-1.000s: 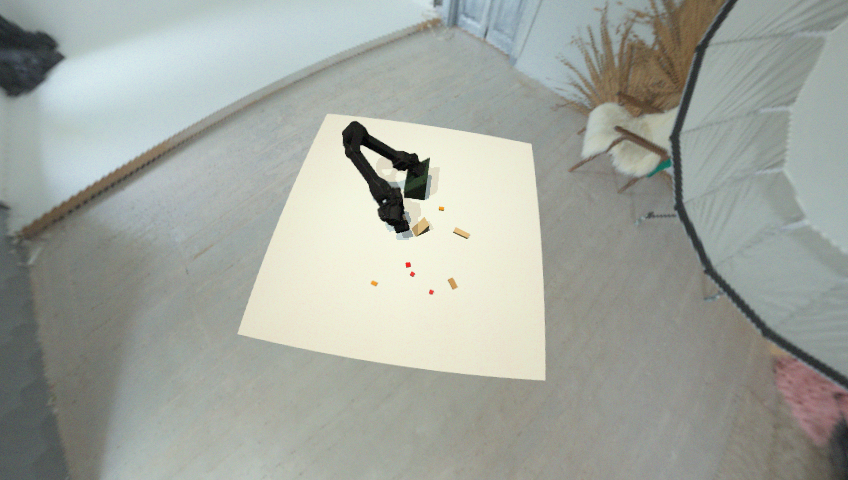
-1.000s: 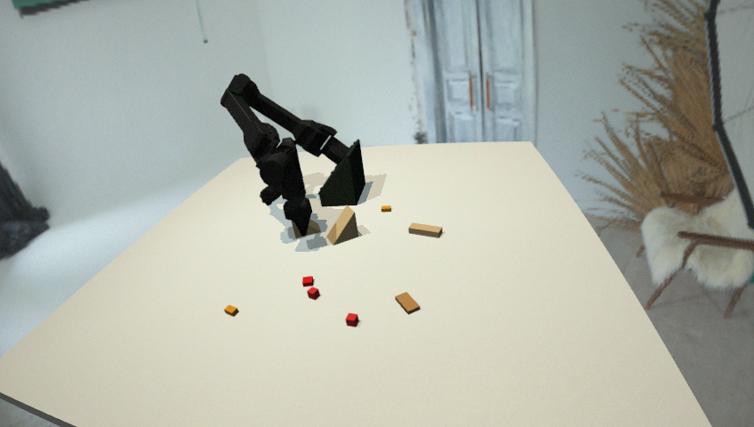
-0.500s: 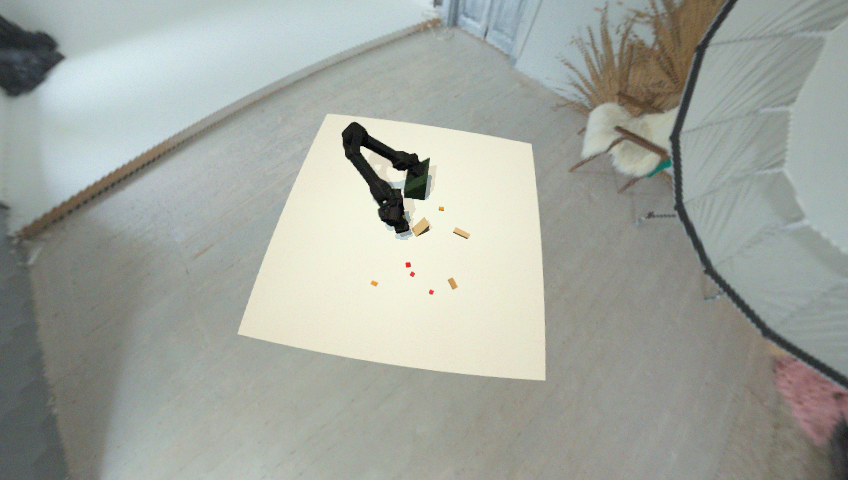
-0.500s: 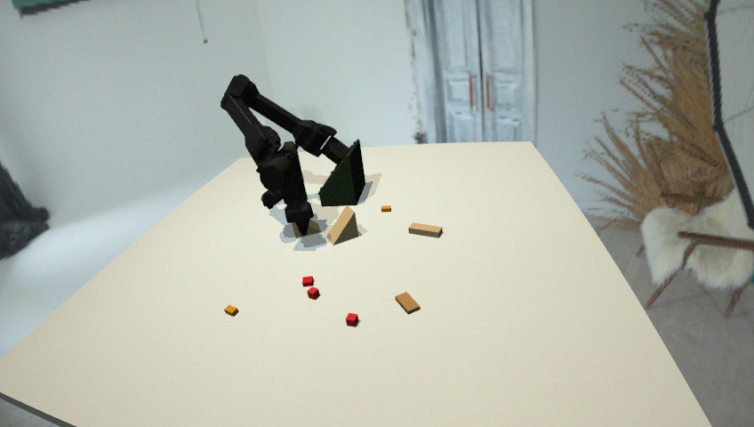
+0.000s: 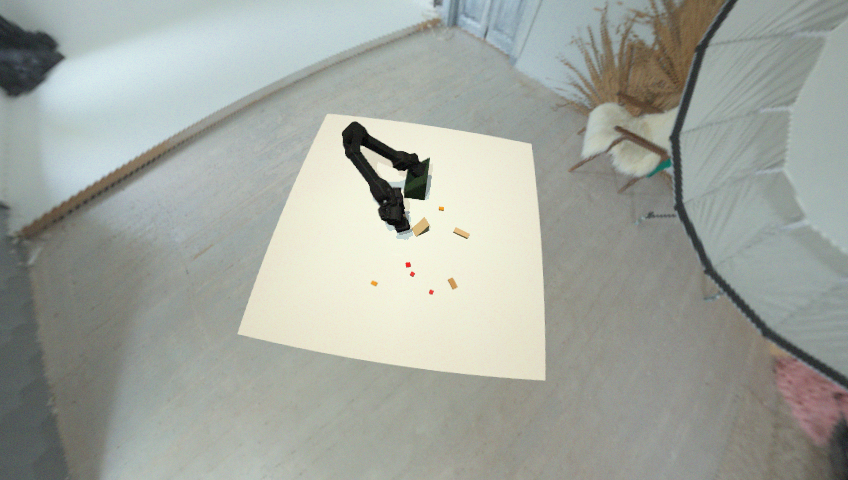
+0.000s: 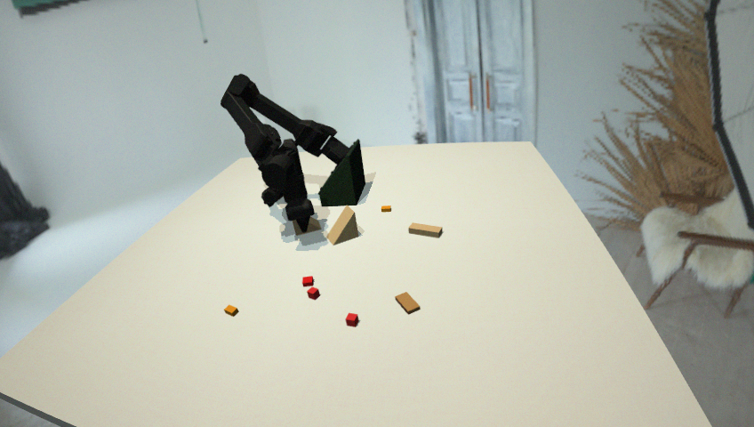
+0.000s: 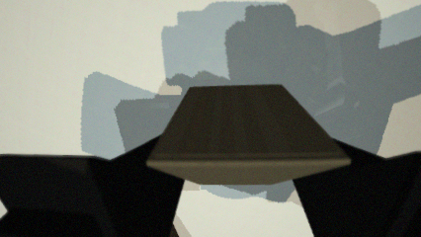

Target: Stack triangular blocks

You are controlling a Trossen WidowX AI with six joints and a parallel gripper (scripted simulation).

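Observation:
My gripper (image 5: 403, 226) (image 6: 301, 224) (image 7: 235, 128) is down at the table top and shut on one tan triangular block (image 6: 309, 227) (image 7: 247, 128). In the wrist view the block fills the space between the two dark fingers, lying in shadow. In the top view the gripper hides this block. The other tan triangular block (image 5: 420, 226) (image 6: 343, 227) stands on the table (image 5: 333, 333) (image 6: 529, 317) just to the right of the held one, with a small gap between them. It rests with an edge pointing up.
A tall dark green wedge (image 5: 416, 181) (image 6: 343, 177) stands right behind the two blocks, beside the arm. Two flat tan blocks (image 6: 424, 229) (image 6: 406, 302), three red cubes (image 6: 307, 280) (image 6: 313, 292) (image 6: 351, 318) and two small orange pieces (image 6: 230, 310) (image 6: 386, 208) lie scattered on the table.

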